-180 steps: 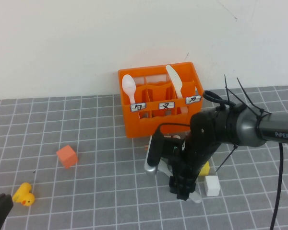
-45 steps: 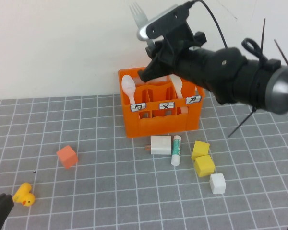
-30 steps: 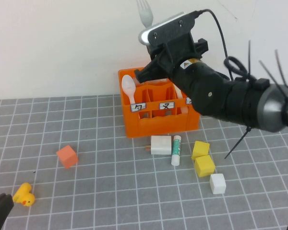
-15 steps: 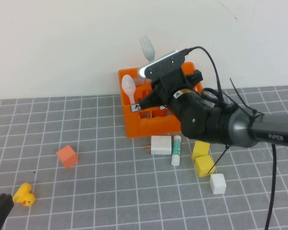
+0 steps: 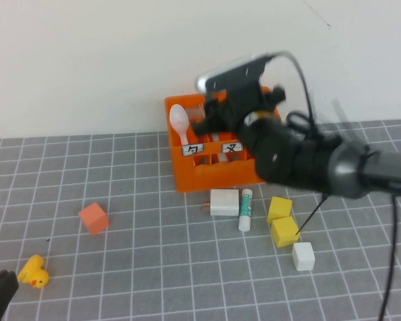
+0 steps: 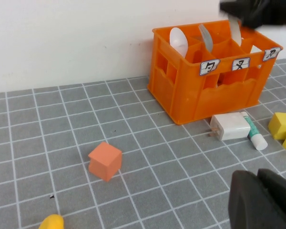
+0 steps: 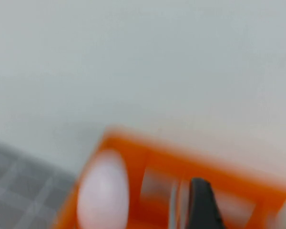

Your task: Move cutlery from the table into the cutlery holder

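- Left gripper [image 5: 0, 291] held up at 7 o'clock of the tabletop [image 5: 154, 267], well apart from the holder; fingers [image 6: 243, 200] close together, holding nothing.
- Nearby, a yellow duck [image 5: 33, 271] and an orange cube [image 5: 93, 218]; not part of the job.
- Holder [image 5: 220, 170] at 12 o'clock, against the wall.
- Spoon [image 5: 179, 119] upright in the 9 o'clock compartment.
- Fork [image 6: 206, 37] standing in the middle compartment, seen best from the left wrist.
- Knife [image 6: 234, 31] in the 3 o'clock compartment, hidden behind the arm in the high view.
- Right gripper [image 5: 217, 114] right over the holder's middle, blurred by motion; open, has let go of the fork.
- At 6 o'clock of the holder, a white block [image 5: 224, 202], glue stick [image 5: 244, 208] and yellow blocks [image 5: 281, 219]; no cutlery seen lying on the tabletop.
- Step judged: placing the last piece, task nearly done.
- Next move likely calls for lifting straight up so as not to drag the fork out or nudge the holder.
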`<state>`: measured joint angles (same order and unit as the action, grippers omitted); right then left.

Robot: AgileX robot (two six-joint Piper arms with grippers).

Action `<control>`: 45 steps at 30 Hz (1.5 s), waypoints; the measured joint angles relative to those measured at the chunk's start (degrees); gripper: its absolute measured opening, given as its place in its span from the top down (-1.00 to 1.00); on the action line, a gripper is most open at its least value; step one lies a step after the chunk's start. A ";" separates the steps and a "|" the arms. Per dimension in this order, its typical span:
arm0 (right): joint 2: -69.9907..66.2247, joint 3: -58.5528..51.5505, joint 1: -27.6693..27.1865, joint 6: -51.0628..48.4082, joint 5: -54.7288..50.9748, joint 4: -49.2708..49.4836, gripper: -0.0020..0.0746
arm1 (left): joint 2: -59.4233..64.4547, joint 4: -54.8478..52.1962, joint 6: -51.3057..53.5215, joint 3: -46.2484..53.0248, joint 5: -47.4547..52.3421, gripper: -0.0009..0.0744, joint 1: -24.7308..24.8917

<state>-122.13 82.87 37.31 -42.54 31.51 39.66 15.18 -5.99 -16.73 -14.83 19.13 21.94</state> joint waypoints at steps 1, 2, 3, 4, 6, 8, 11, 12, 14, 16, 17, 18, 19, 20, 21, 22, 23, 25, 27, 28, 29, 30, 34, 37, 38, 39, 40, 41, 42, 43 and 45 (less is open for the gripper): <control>1.94 0.00 0.21 0.00 -0.14 0.00 0.00 | 0.00 0.00 0.00 0.00 0.00 0.98 0.00; 3.71 0.00 0.44 0.00 -0.44 -0.29 0.07 | 0.00 0.00 0.00 0.00 0.00 0.98 0.00; 6.15 0.00 0.71 -0.74 -1.23 -0.63 0.18 | 0.00 0.00 0.00 0.00 -0.04 0.98 0.00; 8.76 0.00 0.97 -1.81 -2.61 -1.53 0.31 | 0.00 0.00 0.00 0.00 -0.33 0.98 0.00; 13.66 0.00 1.81 -5.09 -6.82 -2.89 0.57 | 0.00 0.00 0.00 0.00 -2.25 0.98 0.00; 18.98 0.00 2.14 -8.21 -13.20 -3.39 0.79 | -0.39 0.00 0.00 0.00 -4.45 0.98 0.00; 25.46 0.00 2.40 -10.79 -26.86 -3.72 0.90 | -1.78 0.00 0.00 0.00 -6.76 0.98 0.00; 27.36 0.00 2.40 -12.11 -32.14 -3.96 0.92 | -2.23 0.00 0.00 0.00 -6.89 0.98 0.00; 30.14 0.00 2.40 -14.00 -42.54 -4.71 0.93 | -3.53 0.00 0.00 0.00 -6.77 0.98 0.00; 31.95 0.00 2.40 -14.49 -54.53 -5.77 0.95 | -4.82 0.00 0.00 0.00 -6.07 0.98 0.00; 32.35 0.00 2.40 -14.34 -59.00 -6.56 0.95 | -5.69 0.00 0.00 0.00 -5.84 0.98 0.00; 32.69 0.00 2.40 -13.69 -63.87 -7.36 0.95 | -6.62 0.00 0.00 0.00 -5.69 0.98 0.00; 33.13 -0.52 2.47 -12.80 -67.35 -7.89 0.95 | -7.46 0.00 0.00 0.00 -5.62 0.98 0.00; 33.59 -1.18 2.47 -12.09 -69.34 -8.19 0.95 | -8.55 0.00 0.00 0.00 -5.62 0.98 0.00; 34.37 -2.39 2.47 -11.18 -70.18 -8.44 0.95 | -9.66 -0.11 0.00 0.00 -5.54 0.98 0.00; 35.45 -3.91 2.47 -10.49 -70.19 -8.92 0.95 | -10.69 -0.23 0.00 0.00 -5.54 0.98 0.00; 36.51 -5.30 2.47 -10.02 -69.90 -9.58 0.95 | -11.50 -0.50 0.00 0.00 -5.39 0.98 0.00; 39.77 -9.28 2.47 -8.25 -67.98 -11.72 0.95 | -12.21 -1.18 0.00 0.00 -5.20 0.98 0.00; 43.53 -13.81 2.47 -5.93 -65.49 -16.07 0.95 | -12.48 -1.40 0.00 0.00 -4.90 0.98 0.00; 45.55 -16.26 2.47 -4.65 -64.48 -18.29 0.95 | -12.48 -1.54 0.00 0.00 -4.75 0.98 0.00; 47.18 -18.32 2.47 -3.54 -63.50 -19.99 0.95 | -12.58 -1.54 0.00 0.00 -4.66 0.98 0.00; 49.28 -20.99 2.47 -2.20 -62.67 -22.11 0.95 | -12.58 -1.54 0.00 0.00 -4.43 0.98 0.00; 58.35 -31.19 2.47 3.77 -61.14 -30.27 0.95 | -12.58 -1.66 0.00 0.00 -2.95 0.98 0.00; 66.14 -37.58 2.47 8.83 -60.72 -35.96 0.95 | -12.58 -1.88 0.00 0.00 -2.42 0.98 0.00; 69.03 -39.61 2.47 10.50 -60.59 -37.55 0.95 | -12.58 -2.31 0.00 0.00 -2.42 0.98 0.00; 71.98 -41.60 2.47 11.98 -60.59 -38.88 0.95 | -12.58 -2.67 0.00 0.00 -2.53 0.98 0.00; 74.99 -43.58 2.47 13.25 -60.46 -39.66 0.95 | -12.58 -3.02 0.11 0.00 -2.81 0.98 0.00; 77.41 -45.19 2.47 14.20 -60.46 -40.05 0.95 | -12.58 -3.21 0.11 0.00 -3.10 0.98 0.00; 80.48 -47.23 2.47 15.07 -60.46 -40.35 0.95 | -12.58 -3.35 0.11 0.00 -3.31 0.98 0.00; 83.58 -49.31 2.47 15.96 -60.46 -40.61 0.95 | -12.58 -3.39 0.01 0.00 -3.31 0.98 0.00; 89.36 -53.12 2.47 17.43 -60.46 -40.69 0.95 | -12.58 -3.49 0.01 0.00 -2.82 0.98 0.00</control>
<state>-32.77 29.75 39.79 -25.11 -28.95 -1.02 2.61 -9.47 -16.72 -14.83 16.32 21.94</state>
